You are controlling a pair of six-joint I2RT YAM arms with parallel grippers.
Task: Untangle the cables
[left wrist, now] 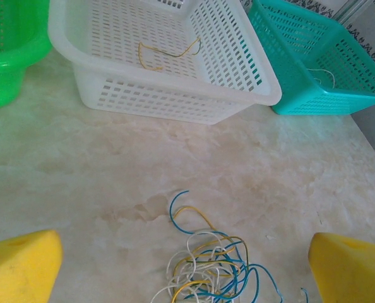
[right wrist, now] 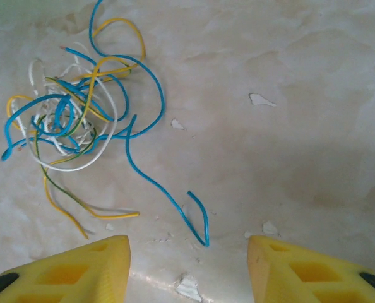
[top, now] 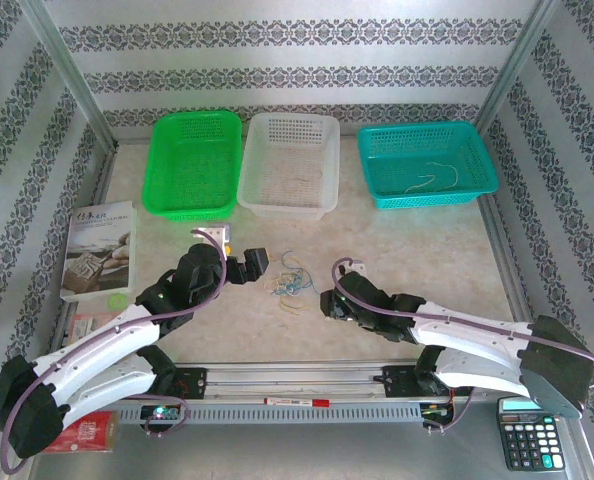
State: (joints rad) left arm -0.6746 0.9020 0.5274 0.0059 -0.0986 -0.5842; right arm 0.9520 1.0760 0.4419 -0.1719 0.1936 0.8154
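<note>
Lying loose, cables [right wrist: 74,120] spread just ahead of right fingers [right wrist: 89,271]

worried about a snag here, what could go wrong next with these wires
The blue wire ending at the open right tool loops through the tangle; pulling it may drag the whole clump or tighten it.
The wires are thin and lie flat on the table, so a pinch could slip off.
The left tool is open at the same clump; the two might bump.
</note>
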